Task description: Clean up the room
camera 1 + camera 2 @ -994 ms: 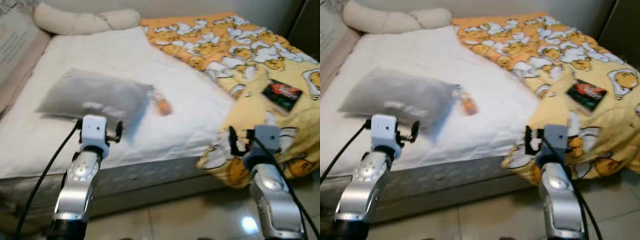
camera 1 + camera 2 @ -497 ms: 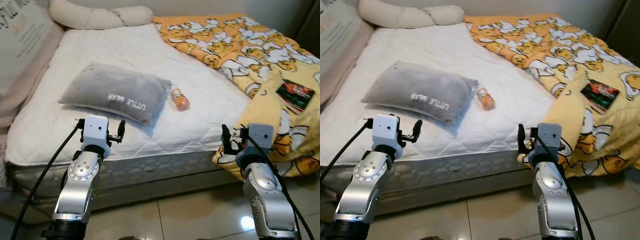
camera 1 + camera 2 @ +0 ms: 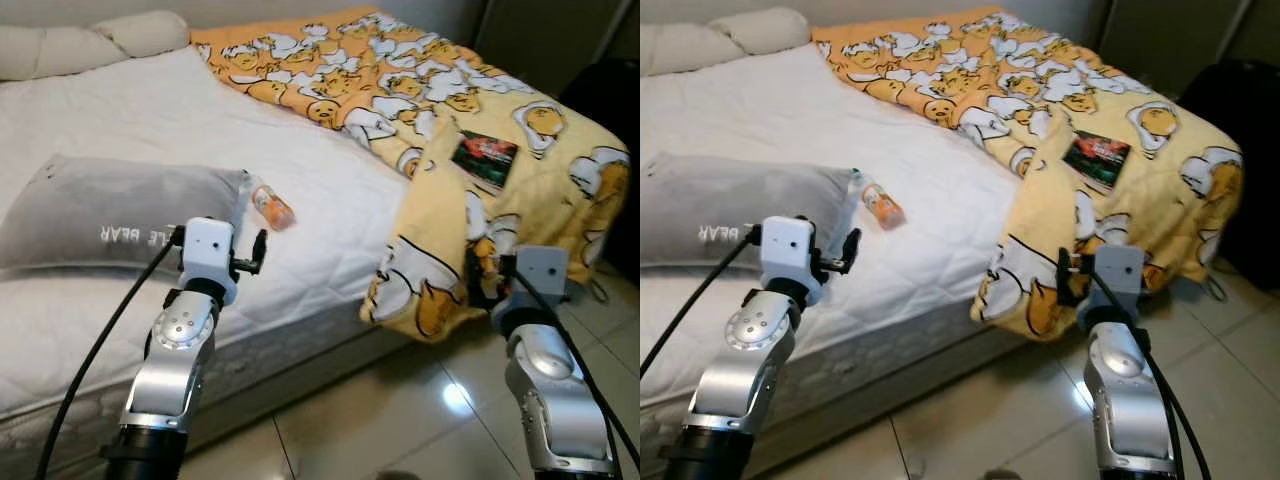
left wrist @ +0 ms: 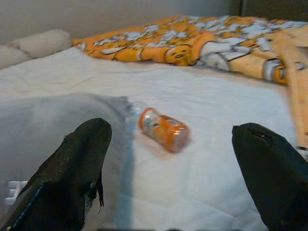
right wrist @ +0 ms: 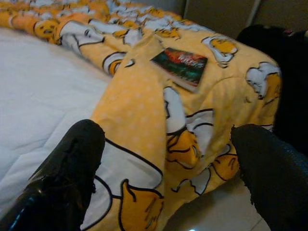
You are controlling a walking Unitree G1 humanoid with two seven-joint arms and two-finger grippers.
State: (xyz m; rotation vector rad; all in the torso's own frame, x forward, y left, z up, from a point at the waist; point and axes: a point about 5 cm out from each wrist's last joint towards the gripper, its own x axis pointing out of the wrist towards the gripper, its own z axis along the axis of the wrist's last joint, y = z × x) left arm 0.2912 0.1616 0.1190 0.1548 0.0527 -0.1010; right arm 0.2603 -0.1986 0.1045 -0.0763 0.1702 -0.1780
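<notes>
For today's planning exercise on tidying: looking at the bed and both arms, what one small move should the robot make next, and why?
Probably ease the left gripper forward toward the orange bottle. Its jaws are open and empty, and the bottle lies loose on the white mattress beside the grey pillow, straight ahead between them.

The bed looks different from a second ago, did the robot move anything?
No, the camera swung toward the yellow blanket. The orange bottle, grey pillow and book lie where they were. Both end effectors, left and right, stay open and empty.
</notes>
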